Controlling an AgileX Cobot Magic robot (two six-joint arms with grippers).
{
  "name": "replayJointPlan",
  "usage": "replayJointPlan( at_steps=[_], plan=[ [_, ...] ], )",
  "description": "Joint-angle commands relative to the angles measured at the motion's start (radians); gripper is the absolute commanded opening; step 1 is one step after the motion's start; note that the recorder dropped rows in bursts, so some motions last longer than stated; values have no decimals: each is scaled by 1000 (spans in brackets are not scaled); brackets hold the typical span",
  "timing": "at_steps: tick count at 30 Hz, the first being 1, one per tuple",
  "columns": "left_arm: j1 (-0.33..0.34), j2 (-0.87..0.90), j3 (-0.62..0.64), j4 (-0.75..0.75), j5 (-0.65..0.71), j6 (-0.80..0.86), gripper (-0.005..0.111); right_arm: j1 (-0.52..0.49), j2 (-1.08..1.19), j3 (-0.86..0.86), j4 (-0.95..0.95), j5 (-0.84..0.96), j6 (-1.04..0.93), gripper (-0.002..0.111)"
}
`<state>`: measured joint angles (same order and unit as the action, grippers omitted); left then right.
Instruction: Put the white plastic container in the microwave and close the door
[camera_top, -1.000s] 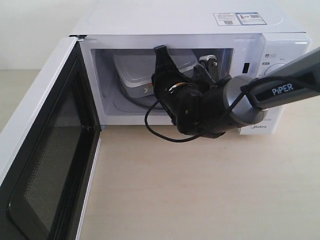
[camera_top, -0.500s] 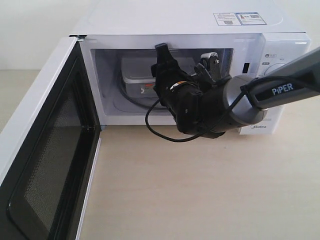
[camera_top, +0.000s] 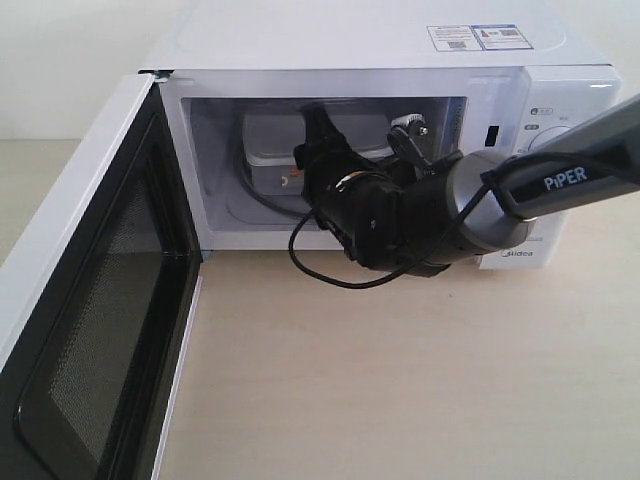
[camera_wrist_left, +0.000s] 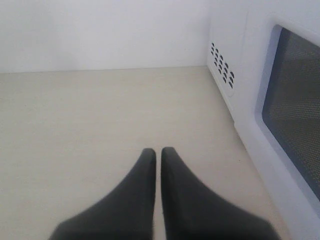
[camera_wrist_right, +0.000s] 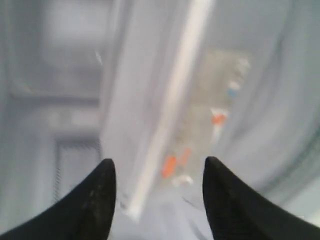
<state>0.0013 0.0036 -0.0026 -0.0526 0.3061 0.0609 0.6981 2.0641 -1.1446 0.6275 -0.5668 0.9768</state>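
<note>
Sitting inside one microwave, one white plastic container; one door open.

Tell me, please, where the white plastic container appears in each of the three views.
Exterior view: white plastic container upper centre, inside the microwave, behind the right pincer.
Left wrist view: not in it.
Right wrist view: blurred, just ahead of the open right pincer.
Shared landmark: the microwave; the left wrist view shows its vented side.

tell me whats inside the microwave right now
The white plastic container sits inside the microwave, toward the left of the cavity. The right gripper, open, reaches in and covers its middle and much of the floor.
</note>
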Motion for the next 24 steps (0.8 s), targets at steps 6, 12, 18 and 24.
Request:
replayJointPlan(
  at_steps=[6, 12, 18, 24],
  plan=[
    [5, -4, 3, 0, 0, 1, 4, -3, -34, 8, -185, 123, -20, 51],
    [5, -4, 3, 0, 0, 1, 4, -1, -106, 8, -332, 324, -181, 51],
    [5, -4, 3, 0, 0, 1, 4, -1, -183, 8, -471, 567, -349, 51],
    [5, -4, 3, 0, 0, 1, 4, -1, -217, 8, -505, 700, -490, 51]
  ],
)
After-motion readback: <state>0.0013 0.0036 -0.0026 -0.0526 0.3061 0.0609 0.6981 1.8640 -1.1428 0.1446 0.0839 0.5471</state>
